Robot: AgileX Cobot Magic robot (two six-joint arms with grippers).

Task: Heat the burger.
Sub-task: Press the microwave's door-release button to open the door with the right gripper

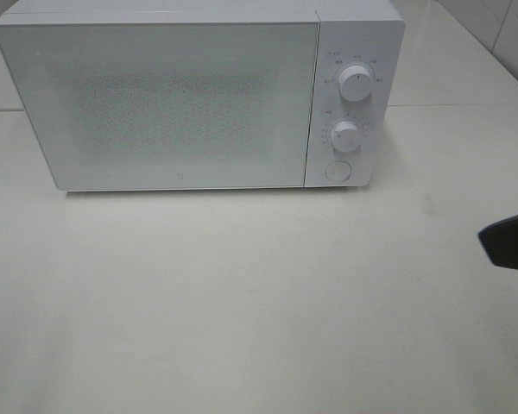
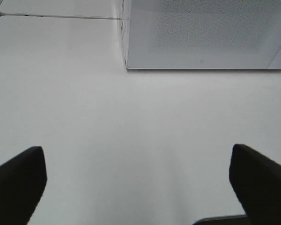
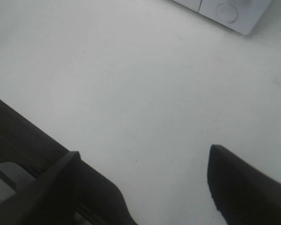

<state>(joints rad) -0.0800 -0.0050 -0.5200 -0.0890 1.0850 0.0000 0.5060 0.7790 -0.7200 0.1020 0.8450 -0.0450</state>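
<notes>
The burger is out of view in every frame. A white microwave point(image 1: 181, 99) stands at the back of the table with its door shut; it also shows in the left wrist view point(image 2: 206, 35). Its round door button point(image 1: 337, 170) shows in the right wrist view too point(image 3: 226, 12). My left gripper point(image 2: 138, 180) is open and empty over bare table in front of the microwave's left end; it does not show in the exterior high view. My right gripper point(image 3: 145, 180) is open and empty; only a dark tip point(image 1: 511, 239) shows at the right edge of the exterior high view.
The microwave has two white knobs, upper point(image 1: 355, 83) and lower point(image 1: 346, 135). The white table point(image 1: 242, 302) has a seam line behind the microwave point(image 2: 61, 16). A tiled wall point(image 1: 501, 26) stands at the back right.
</notes>
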